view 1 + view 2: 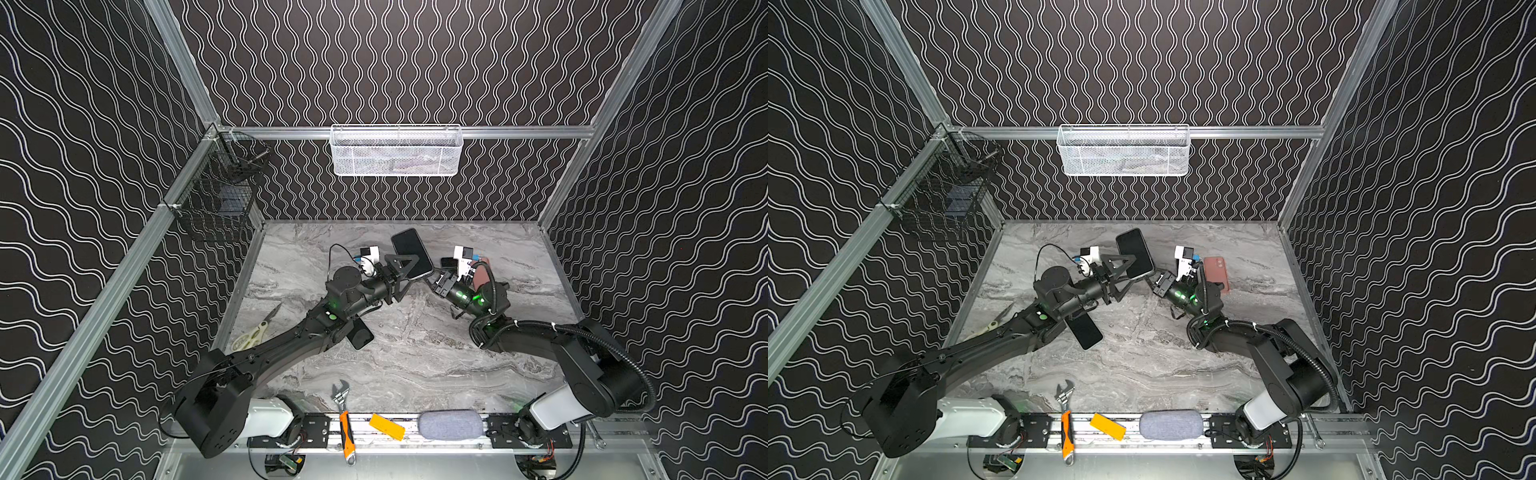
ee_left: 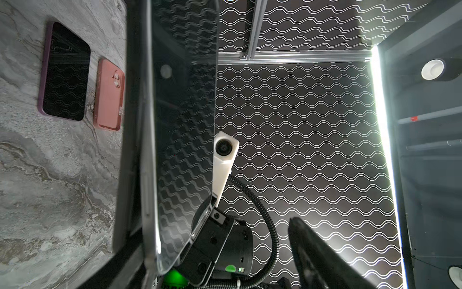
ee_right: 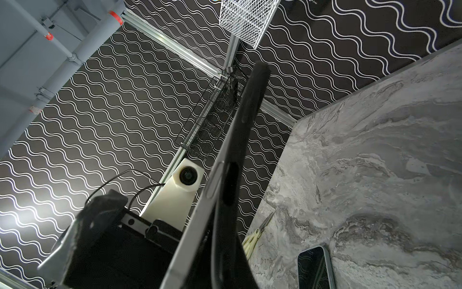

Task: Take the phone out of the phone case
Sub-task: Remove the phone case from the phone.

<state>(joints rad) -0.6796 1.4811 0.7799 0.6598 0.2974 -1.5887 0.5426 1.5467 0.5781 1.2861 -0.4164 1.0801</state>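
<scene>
Reaches inward with both arms, wrists raised. Clamps right gripper [image 1: 432, 277] tight on near end of phone [image 1: 409, 249], aloft, screen up, black phone case [image 3: 250, 107] along its back. Straddles phone with left gripper [image 1: 409, 277], jaws spread. Cannot resolve contents of white mesh basket [image 1: 395, 151] or black wire basket [image 1: 216, 199].

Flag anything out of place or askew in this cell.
The orange-handled wrench lies across the front rail, head on the marble table, handle overhanging the rail. A yellow block sits crooked on that rail beside it. Scissors lie partly under the left arm. The right gripper pinches the phone aloft, tilted.
</scene>
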